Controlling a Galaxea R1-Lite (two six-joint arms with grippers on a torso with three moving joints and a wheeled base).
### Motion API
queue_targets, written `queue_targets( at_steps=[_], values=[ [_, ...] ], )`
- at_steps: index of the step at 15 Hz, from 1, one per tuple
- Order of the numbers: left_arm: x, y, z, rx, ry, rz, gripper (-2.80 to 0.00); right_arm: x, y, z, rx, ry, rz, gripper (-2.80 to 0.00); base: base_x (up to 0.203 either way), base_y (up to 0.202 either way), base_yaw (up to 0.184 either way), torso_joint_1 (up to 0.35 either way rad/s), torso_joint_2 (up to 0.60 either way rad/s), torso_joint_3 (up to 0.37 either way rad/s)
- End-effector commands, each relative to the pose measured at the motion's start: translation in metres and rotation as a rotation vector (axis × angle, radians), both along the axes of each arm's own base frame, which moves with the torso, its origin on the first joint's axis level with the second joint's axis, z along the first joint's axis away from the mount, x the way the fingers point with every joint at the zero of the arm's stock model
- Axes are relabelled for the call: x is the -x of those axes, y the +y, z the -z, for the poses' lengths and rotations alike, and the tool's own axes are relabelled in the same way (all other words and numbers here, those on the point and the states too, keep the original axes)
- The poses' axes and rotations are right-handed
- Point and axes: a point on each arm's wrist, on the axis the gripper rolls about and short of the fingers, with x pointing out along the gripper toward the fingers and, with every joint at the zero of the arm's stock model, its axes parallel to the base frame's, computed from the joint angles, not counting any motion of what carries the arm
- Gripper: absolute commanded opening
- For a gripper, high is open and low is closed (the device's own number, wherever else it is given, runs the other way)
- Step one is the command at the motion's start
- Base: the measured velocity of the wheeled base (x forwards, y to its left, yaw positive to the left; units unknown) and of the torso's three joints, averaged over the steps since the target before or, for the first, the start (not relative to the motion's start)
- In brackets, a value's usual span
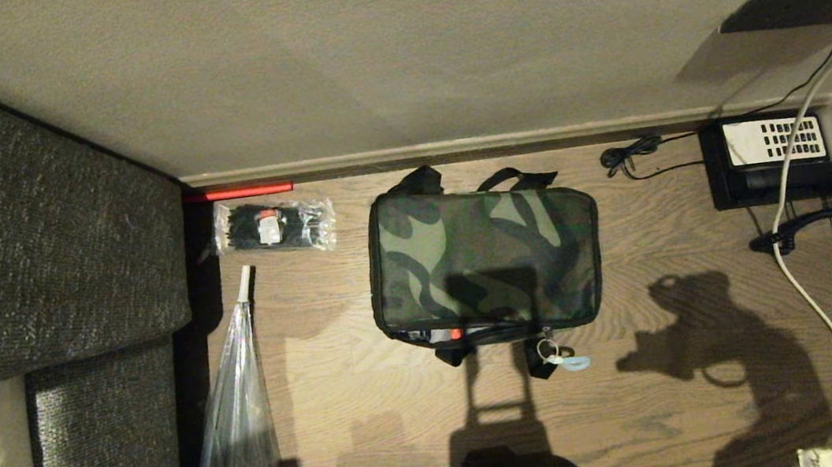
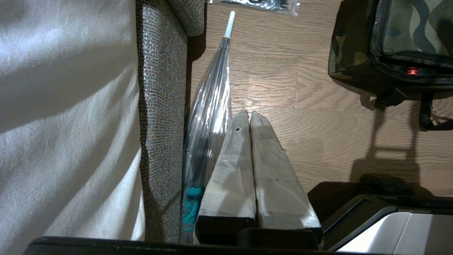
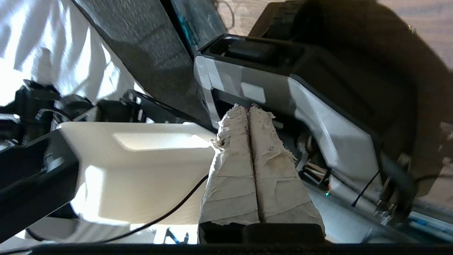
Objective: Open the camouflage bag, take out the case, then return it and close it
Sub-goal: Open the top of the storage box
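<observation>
camouflage bag: 1 | telephone: 1 | umbrella: 1 | packet of cable ties: 1

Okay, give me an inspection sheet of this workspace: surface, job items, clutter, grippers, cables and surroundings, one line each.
Surface: wooden floor, with shadows of the robot across it.
Job's things: camouflage bag lies lid up, mid-floor; a small red dot shows in the gap under the lid edge; the case itself cannot be made out.
Clutter: plastic packet of black parts and a clear folded umbrella to the bag's left; black desk telephone to its right.
Grippers: left gripper shut, empty, above the floor beside the umbrella; right gripper shut, empty, close to the robot's body.
Cables: white cable and a black cord near the telephone.
Surroundings: dark grey sofa on the left; beige wall behind.
</observation>
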Motion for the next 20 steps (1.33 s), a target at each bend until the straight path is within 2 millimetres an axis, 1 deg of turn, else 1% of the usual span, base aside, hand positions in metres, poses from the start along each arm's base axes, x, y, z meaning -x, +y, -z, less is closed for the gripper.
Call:
queue_targets(
  at_steps=[1, 3, 6, 9, 11, 12, 14, 15, 18, 19, 20],
  values=[
    [0.0, 0.0, 0.0, 0.0, 0.0, -0.001, -2.8, -0.039, 0.011, 0.017, 0.017, 0.068, -0.056, -2.8, 0.0, 0.0, 0.0, 0.0, 0.0, 0.0],
    [0.0, 0.0, 0.0, 0.001, 0.0, -0.001, -2.8, -0.068, 0.028, 0.026, 0.09, 0.027, -0.072, -2.8, 0.0, 0.0, 0.0, 0.0, 0.0, 0.0],
    [0.0, 0.0, 0.0, 0.0, 0.0, -0.001, -2.8, -0.108, 0.053, 0.047, 0.192, -0.021, -0.035, -2.8, 0.0, 0.0, 0.0, 0.0, 0.0, 0.0],
    [0.0, 0.0, 0.0, 0.0, 0.0, -0.001, -2.8, -0.144, 0.071, 0.063, 0.177, -0.134, -0.025, -2.8, 0.0, 0.0, 0.0, 0.0, 0.0, 0.0],
    [0.0, 0.0, 0.0, 0.0, 0.0, -0.001, -2.8, -0.162, 0.083, 0.079, 0.173, -0.158, -0.04, -2.8, 0.0, 0.0, 0.0, 0.0, 0.0, 0.0],
    [0.0, 0.0, 0.0, 0.0, 0.0, -0.001, -2.8, -0.171, 0.091, 0.082, 0.164, -0.19, -0.049, -2.8, 0.0, 0.0, 0.0, 0.0, 0.0, 0.0],
    [0.0, 0.0, 0.001, 0.0, 0.0, -0.001, -2.8, -0.18, 0.103, 0.093, 0.16, -0.216, -0.073, -2.8, 0.0, 0.0, 0.0, 0.0, 0.0, 0.0],
    [0.0, 0.0, 0.0, 0.0, 0.0, -0.001, -2.8, -0.181, 0.106, 0.098, 0.169, -0.22, -0.084, -2.8, 0.0, 0.0, 0.0, 0.0, 0.0, 0.0],
    [0.0, 0.0, 0.0, 0.0, 0.0, -0.001, -2.8, -0.182, 0.105, 0.102, 0.198, -0.221, -0.063, -2.8, 0.0, 0.0, 0.0, 0.0, 0.0, 0.0],
    [0.0, 0.0, 0.0, 0.001, 0.0, -0.001, -2.8, -0.183, 0.105, 0.104, 0.212, -0.223, -0.06, 0.0, 0.0, 0.0, 0.0, 0.0, 0.0, 0.0],
    [0.0, 0.0, 0.0, 0.0, 0.0, -0.001, -2.8, -0.182, 0.105, 0.106, 0.225, -0.228, -0.071, 0.0, 0.0, 0.0, 0.0, 0.0, 0.0, 0.0]
  ],
)
